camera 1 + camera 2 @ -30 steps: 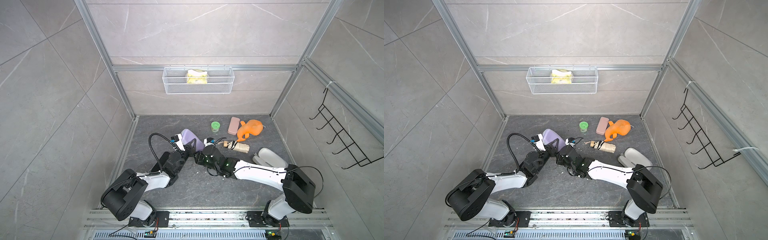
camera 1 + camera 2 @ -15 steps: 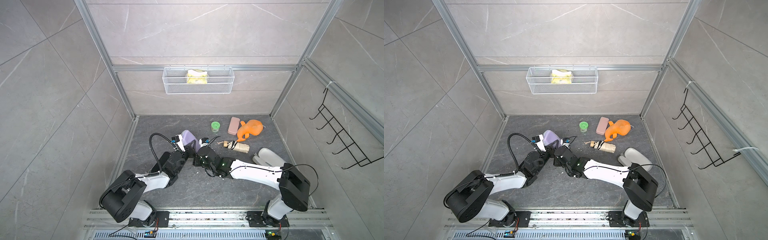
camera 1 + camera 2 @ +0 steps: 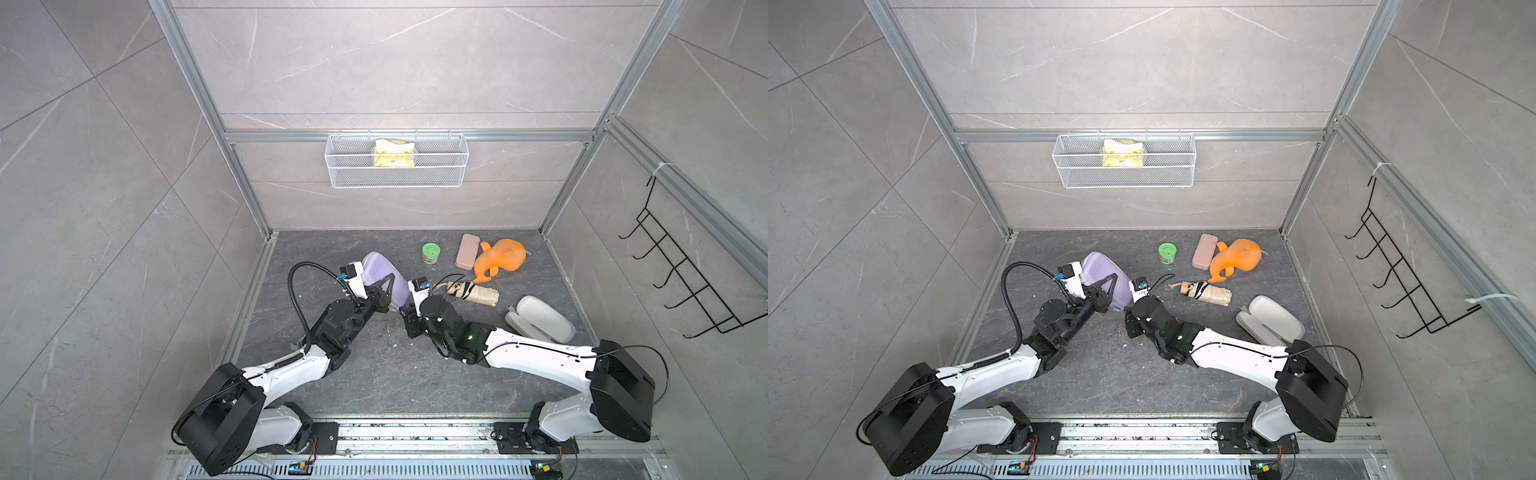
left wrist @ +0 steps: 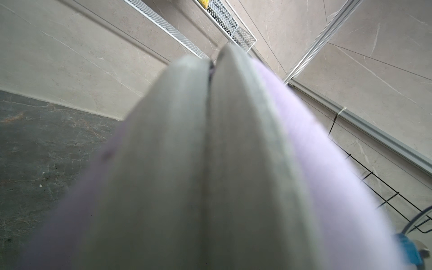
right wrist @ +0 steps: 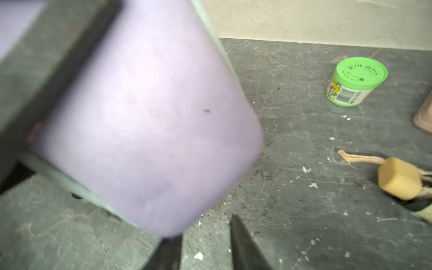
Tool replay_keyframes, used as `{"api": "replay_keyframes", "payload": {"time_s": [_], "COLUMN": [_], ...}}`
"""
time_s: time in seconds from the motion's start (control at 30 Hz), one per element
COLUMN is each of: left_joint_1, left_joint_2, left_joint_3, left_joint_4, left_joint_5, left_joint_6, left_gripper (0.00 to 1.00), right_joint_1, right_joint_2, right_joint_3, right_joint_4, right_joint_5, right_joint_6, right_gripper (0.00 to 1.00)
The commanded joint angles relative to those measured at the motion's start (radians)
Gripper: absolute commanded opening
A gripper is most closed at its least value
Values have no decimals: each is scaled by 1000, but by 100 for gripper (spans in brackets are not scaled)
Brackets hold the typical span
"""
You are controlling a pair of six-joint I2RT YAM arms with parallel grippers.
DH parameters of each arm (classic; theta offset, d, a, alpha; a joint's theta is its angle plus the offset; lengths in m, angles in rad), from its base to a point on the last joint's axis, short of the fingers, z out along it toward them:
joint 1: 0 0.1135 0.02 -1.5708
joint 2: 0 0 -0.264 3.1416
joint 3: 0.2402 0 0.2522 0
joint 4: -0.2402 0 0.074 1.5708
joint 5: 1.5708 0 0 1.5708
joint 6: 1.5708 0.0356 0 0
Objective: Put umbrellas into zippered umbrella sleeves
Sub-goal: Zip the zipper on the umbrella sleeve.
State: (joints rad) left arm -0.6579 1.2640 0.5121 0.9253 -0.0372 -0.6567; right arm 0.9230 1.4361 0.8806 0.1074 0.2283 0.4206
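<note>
The lilac sleeve (image 3: 380,276) stands tilted off the floor at centre left, and my left gripper (image 3: 387,287) is shut on it. In the left wrist view the lilac sleeve (image 4: 315,149) fills the frame, its two grey-edged halves close together, and the jaws are hidden. My right gripper (image 5: 205,243) is open just short of the lilac sleeve's (image 5: 149,112) near end, with bare floor between its fingers. The beige umbrella (image 3: 473,292) with a wooden handle lies on the floor to the right. An open cream sleeve (image 3: 540,318) lies further right.
A green-lidded jar (image 3: 431,252), a pink oblong case (image 3: 467,251) and an orange plush toy (image 3: 500,262) sit at the back. A wire basket (image 3: 397,166) hangs on the back wall and a black hook rack (image 3: 681,282) on the right wall.
My right gripper's jaws closed and have now opened again beside the lilac sleeve's end. The left gripper keeps its hold on the sleeve.
</note>
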Motion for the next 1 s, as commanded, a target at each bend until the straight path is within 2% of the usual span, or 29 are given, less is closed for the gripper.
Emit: {"api": "replay_keyframes", "payload": {"time_s": [0.0, 0.17, 0.27, 0.37, 0.53, 0.7, 0.8, 0.97], "left_joint_1": [34, 57, 57, 57, 57, 57, 57, 57], "left_joint_2": [-39, -7, 15, 31, 63, 145, 198, 204], "left_joint_3": [55, 67, 81, 95, 88, 74, 74, 89], "left_joint_4": [83, 98, 120, 129, 172, 327, 421, 435], "left_joint_5": [112, 186, 217, 251, 276, 264, 259, 267], "left_joint_6": [-74, -111, -142, -175, -246, -364, -431, -453], "left_gripper": [8, 11, 12, 12, 13, 16, 16, 16], "right_joint_1": [-87, -242, -301, -332, -367, -362, -358, -357], "right_joint_2": [-84, -135, -126, -104, -78, -24, -18, -3], "right_joint_3": [-53, -159, -197, -187, -177, -207, -227, -258], "right_joint_4": [31, 198, 331, 387, 464, 628, 642, 703], "right_joint_5": [-254, -560, -653, -717, -761, -769, -750, -736], "right_joint_6": [92, 324, 441, 479, 583, 750, 762, 796], "right_gripper": [56, 70, 77, 87, 88, 84, 84, 84]}}
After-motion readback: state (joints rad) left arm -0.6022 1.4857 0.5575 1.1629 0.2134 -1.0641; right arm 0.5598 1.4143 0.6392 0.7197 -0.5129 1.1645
